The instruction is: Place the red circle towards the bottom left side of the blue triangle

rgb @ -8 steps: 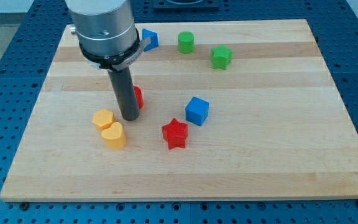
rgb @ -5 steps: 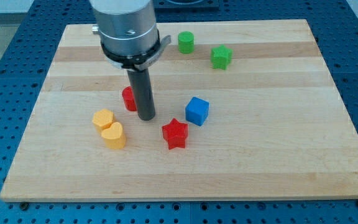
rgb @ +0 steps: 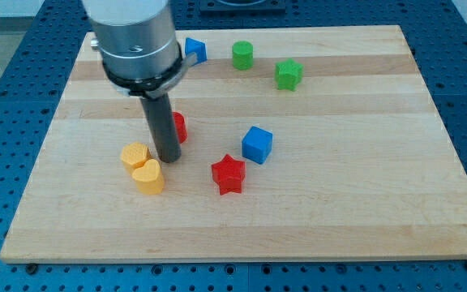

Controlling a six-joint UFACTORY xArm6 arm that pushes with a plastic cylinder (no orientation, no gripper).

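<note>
Rod straight up, my tip (rgb: 168, 158) on board, touching red circle (rgb: 180, 127) at its left, beside yellow blocks (rgb: 142, 166).

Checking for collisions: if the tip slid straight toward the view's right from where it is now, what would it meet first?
My tip sits left of the red circle, slightly below. Heading right, it would probably clip the circle, else the red star; depth is unclear.

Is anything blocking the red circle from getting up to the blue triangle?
Nothing visible does. The red circle sits right behind my tip, on its right, half hidden by the rod. The blue triangle is near the view's top, and the bare wood between them holds no blocks; only my arm hangs over it.
</note>
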